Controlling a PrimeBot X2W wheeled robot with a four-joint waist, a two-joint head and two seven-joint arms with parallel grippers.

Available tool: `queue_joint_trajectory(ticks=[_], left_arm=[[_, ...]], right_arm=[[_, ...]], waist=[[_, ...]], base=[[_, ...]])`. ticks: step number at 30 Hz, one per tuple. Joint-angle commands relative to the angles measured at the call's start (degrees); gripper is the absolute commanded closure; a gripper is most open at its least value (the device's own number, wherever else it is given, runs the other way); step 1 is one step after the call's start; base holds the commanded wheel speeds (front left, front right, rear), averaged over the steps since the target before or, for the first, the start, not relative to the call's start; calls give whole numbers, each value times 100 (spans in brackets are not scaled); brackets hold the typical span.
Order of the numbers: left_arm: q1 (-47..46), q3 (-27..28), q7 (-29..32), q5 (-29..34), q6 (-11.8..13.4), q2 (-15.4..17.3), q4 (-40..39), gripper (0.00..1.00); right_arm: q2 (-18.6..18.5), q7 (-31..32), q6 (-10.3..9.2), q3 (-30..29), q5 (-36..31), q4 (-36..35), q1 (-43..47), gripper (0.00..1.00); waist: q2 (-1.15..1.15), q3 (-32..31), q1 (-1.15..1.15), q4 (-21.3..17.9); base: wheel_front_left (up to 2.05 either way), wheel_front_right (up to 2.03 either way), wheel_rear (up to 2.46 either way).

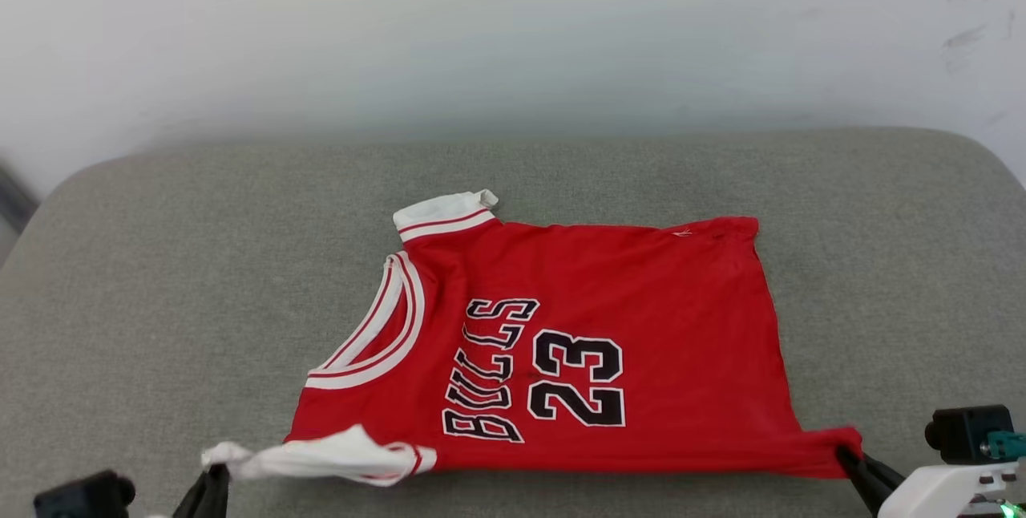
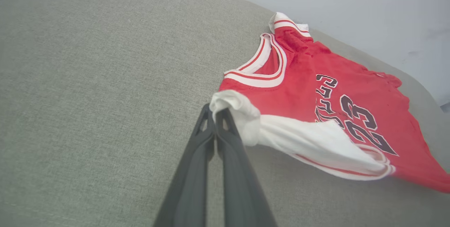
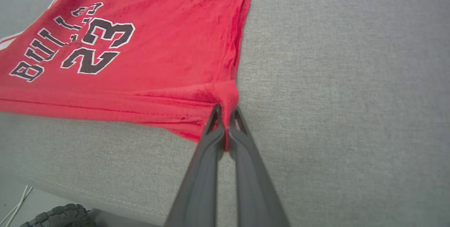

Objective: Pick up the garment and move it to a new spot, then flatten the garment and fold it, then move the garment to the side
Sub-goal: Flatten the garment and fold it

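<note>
Both pinched tight: the left gripper [image 2: 214, 114] clamps the white sleeve [image 2: 309, 139], the right gripper [image 3: 225, 112] bites the red hem corner [image 3: 226, 95], so the jersey [image 1: 641, 301] stretches taut along its near edge, ready for flattening, I'd say. Soft knit, striped trim, lying front-up mid-cushion [image 1: 160, 277] on coarse grey weave.

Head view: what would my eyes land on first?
The bright red garment with BULLS 23 on it, lying spread in the middle of the grey cushion. Next, the left gripper pinching its near white sleeve and the right gripper pinching its near red bottom corner.
</note>
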Motion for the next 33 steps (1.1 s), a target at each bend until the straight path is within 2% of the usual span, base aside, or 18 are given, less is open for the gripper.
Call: queue_joint_trajectory(ticks=[1, 5, 10, 21, 22, 23, 24, 25, 26, 27, 33], left_arm=[[-200, 10, 30, 34, -35, 45, -7, 100], [-870, -184, 171, 138, -316, -48, 213, 100], [-1861, -459, 297, 307, -737, -282, 874, 100], [-3172, -723, 248, 365, -1422, -861, 2393, 100], [-3235, -752, 265, 352, -1479, -914, 2513, 100], [-3294, -782, 290, 318, -1532, -973, 2652, 100], [-3337, -826, 336, 288, -1583, -1023, 2782, 86], [-3381, -850, 378, 257, -1637, -1067, 2915, 58], [-3438, -861, 397, 241, -1689, -1109, 3032, 9], [-3481, -880, 403, 218, -1730, -1151, 3132, 0], [-3482, -898, 360, 124, -1899, -1258, 3687, 0]], right_arm=[[57, 69, -11, -59, -55, -63, -33, 100], [161, 313, -11, -71, -180, -38, -456, 100], [96, 349, -10, 160, -250, 424, -1158, 100], [-41, -135, -9, 738, -136, 1663, -2461, 100], [-44, -211, -9, 791, -138, 1766, -2525, 92], [-42, -285, -9, 837, -137, 1879, -2603, 72], [-25, -361, -9, 868, -116, 1999, -2654, 52], [-13, -434, -10, 914, -100, 2118, -2694, 0], [-7, -519, -10, 960, -85, 2225, -2723, 0], [1, -594, -10, 1005, -64, 2319, -2739, 0], [-47, -1241, -10, 1182, 86, 2626, -2646, 0]], waist=[[0, 70, 2, -16], [0, 405, 2, -15], [0, 824, 2, -31], [0, 1537, 2, -40], [0, 1576, 2, -43], [0, 1604, 2, -45], [0, 1629, 2, -47], [0, 1642, 2, -48], [0, 1651, 2, -46], [0, 1649, 2, -44], [0, 1431, 2, -36]], base=[[0, 0, 0], [0, 0, 0], [0, 0, 0], [0, 0, 0], [0, 0, 0], [0, 0, 0], [0, 0, 0], [0, 0, 0], [0, 0, 0], [0, 0, 0], [0, 0, 0]])
